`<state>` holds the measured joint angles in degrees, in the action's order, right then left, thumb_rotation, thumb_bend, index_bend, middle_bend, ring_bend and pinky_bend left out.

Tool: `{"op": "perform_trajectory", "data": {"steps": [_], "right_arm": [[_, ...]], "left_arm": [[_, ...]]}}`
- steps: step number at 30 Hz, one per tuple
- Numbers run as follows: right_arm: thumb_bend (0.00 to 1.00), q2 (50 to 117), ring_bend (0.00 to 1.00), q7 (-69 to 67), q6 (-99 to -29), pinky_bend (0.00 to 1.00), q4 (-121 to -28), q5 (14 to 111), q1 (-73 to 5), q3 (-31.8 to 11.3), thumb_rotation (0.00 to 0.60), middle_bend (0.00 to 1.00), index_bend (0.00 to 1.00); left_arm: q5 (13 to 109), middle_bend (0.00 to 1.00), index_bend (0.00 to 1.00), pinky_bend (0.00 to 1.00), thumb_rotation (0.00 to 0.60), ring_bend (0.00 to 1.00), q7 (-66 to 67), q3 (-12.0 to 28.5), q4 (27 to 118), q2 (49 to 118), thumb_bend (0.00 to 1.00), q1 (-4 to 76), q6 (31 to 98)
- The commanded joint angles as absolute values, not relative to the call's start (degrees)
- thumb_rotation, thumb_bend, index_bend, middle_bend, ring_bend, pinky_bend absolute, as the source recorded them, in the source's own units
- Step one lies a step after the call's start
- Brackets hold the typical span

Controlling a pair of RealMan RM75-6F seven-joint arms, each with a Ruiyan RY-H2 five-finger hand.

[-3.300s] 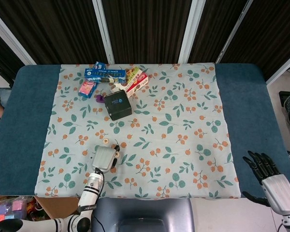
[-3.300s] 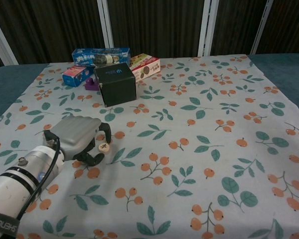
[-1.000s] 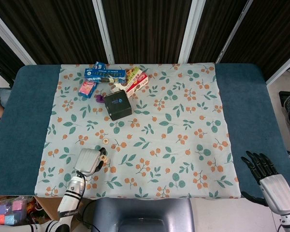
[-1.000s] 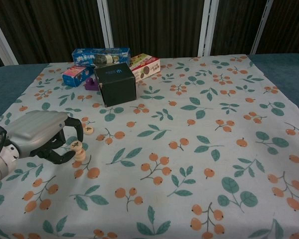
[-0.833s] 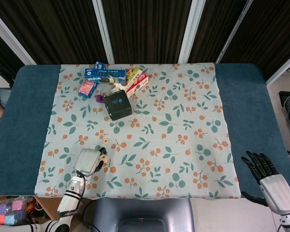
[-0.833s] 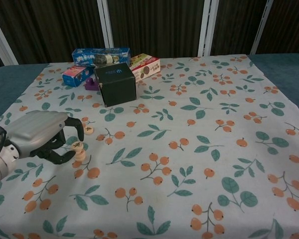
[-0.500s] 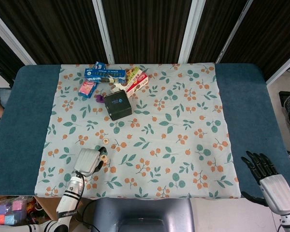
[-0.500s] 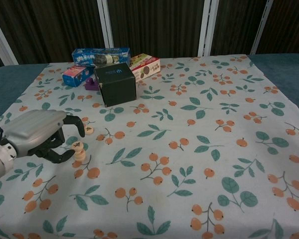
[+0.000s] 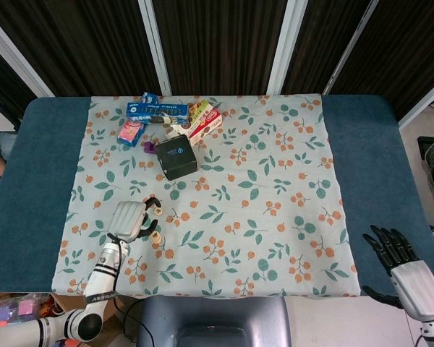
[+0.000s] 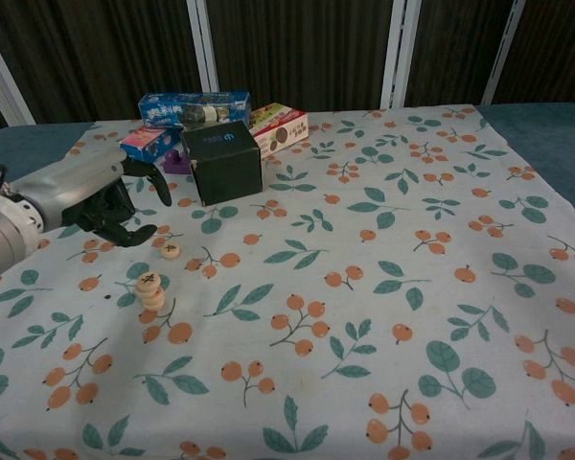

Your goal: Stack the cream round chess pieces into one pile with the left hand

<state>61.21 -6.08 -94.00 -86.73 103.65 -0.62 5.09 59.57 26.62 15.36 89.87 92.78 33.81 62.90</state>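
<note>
There's the little stack of cream discs (image 10: 150, 290), round and flat, standing on the floral cloth (image 10: 383, 230) near its front left corner, with one more loose disc (image 10: 172, 250) lying just behind it, apart from the pile. From above, the stack (image 9: 154, 236) sits just right of the left hand (image 9: 129, 217), not touching it. That left hand (image 10: 101, 196), smooth grey shell with dark fingers, hangs over the cloth just left of the loose disc, fingers curved but apart, nothing between them. The right hand (image 9: 405, 271) is well off past the cloth's right front corner, dark fingers fanned out, holding nothing.

At the back left sits a matte black cube box (image 10: 221, 161), square-edged, with a long blue packet (image 10: 194, 107), a red and white carton (image 10: 277, 127), a small blue and pink box (image 10: 146, 144) and something small and purple (image 10: 177, 163) crowded around it. The cloth lies flat and soft, blue table (image 9: 36, 173) showing down both sides. From the discs rightward the printed cloth runs wide to its far edge.
</note>
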Motion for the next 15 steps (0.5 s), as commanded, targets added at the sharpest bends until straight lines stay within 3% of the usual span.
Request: {"op": "perform_trajectory", "data": {"steps": [1,15], "right_arm": [[0.14,61.3,0.00,-5.7,-93.7,0.00,-86.8,103.5,-0.7,5.1,0.600,0.00,0.00],[0.14,61.4,0.00,-5.8,-93.5,0.00,-86.8,102.9,-0.7,4.7,0.600,0.00,0.00]], "left_arm": [[53.3,1.00,0.40,1.00,0.600,1.00,26.3,18.5,83.9,93.4,0.40,37.8,57.9],[47.2,1.00,0.40,1.00,0.600,1.00,28.8,16.6,77.3,95.4,0.36,42.6,53.4]]}}
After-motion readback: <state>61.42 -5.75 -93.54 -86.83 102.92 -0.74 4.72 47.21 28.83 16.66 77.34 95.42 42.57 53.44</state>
